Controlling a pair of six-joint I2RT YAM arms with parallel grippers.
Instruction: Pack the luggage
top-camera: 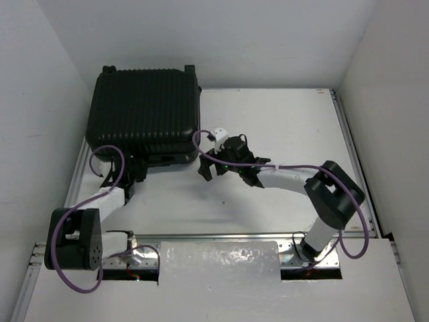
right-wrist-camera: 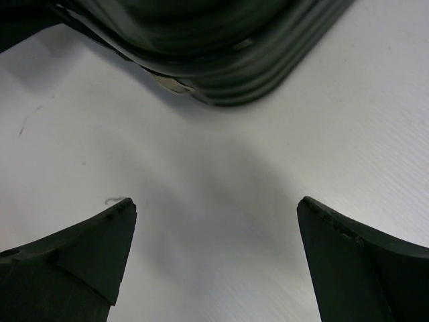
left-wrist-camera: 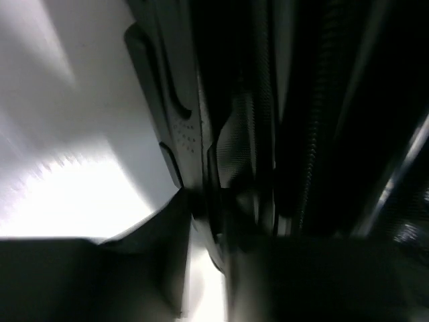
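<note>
The luggage [top-camera: 144, 114] lies closed and flat on the far left part of the table [top-camera: 288, 127]. Its ribbed black shell faces up and two small black wheels show at its far edge. No lettering on the shell can be read from the top view. In the right wrist view a small pale metal piece [right-wrist-camera: 171, 83] sits under the rounded corner of the case, too small to show any marking. In the left wrist view a black plastic part on the case carries a patch of tiny dots [left-wrist-camera: 188, 131]; the rest of that view is blurred, with bright table on the left and dark on the right.

The left gripper [top-camera: 129, 169] is right at the near edge of the luggage. Whether it is closed on the case or only beside it cannot be told. The right gripper [right-wrist-camera: 216, 204] is spread wide with nothing between its fingers, over bare table just beside the near right corner of the case.

The table is matte white with a few faint scuffs, and metal rails [top-camera: 345, 147] run along its edges. Plain white walls [top-camera: 234, 40] close it in on the left, back and right. A crinkled, shiny sheet [top-camera: 221, 265] lies at the near edge between the two arm bases. Purple cables [top-camera: 295, 168] loop along both arms.
</note>
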